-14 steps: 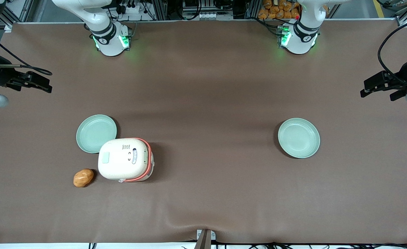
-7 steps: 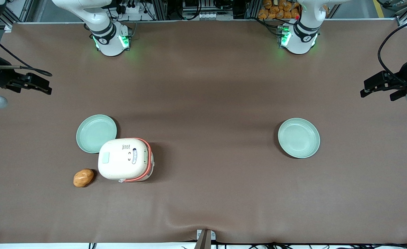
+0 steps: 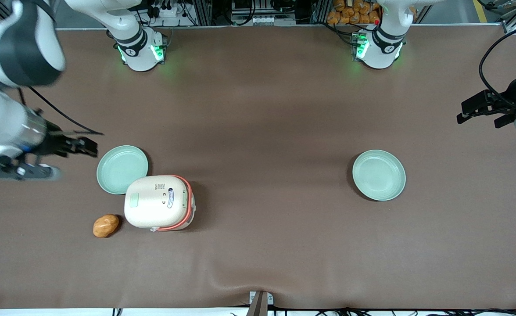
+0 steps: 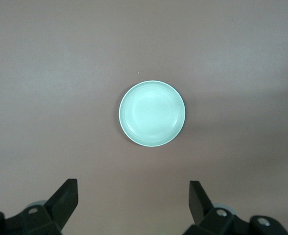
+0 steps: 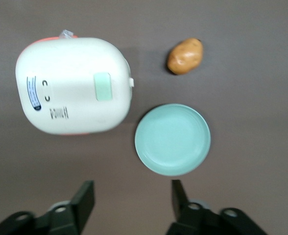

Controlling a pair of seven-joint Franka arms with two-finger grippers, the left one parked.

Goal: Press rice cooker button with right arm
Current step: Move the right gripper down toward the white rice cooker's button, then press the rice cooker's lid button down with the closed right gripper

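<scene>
Clearly the rice cooker is a small rigid shell of smooth plastic, and it looks light, so I judge that a hard or slanted push can slide it on the brown table or tip it. It does not need to be held; the place to touch is probably the pale green button on the cream lid, and the press should come straight down with one fingertip. The cooker stands toward the working arm's end of the table, its lid shut.

The gripper of the right arm hangs above the table, near the cooker but not over it, farther from the front camera than the cooker. Its jaws stand apart with nothing between them; I think it is better to bring them together for the press.

A pale green plate lies just beside the cooker, under the gripper's likely path, and a potato lies near the cooker, nearer to the front camera. Both are low and I judge they do not block a descent from above. A second plate lies well apart, toward the parked arm's end.
</scene>
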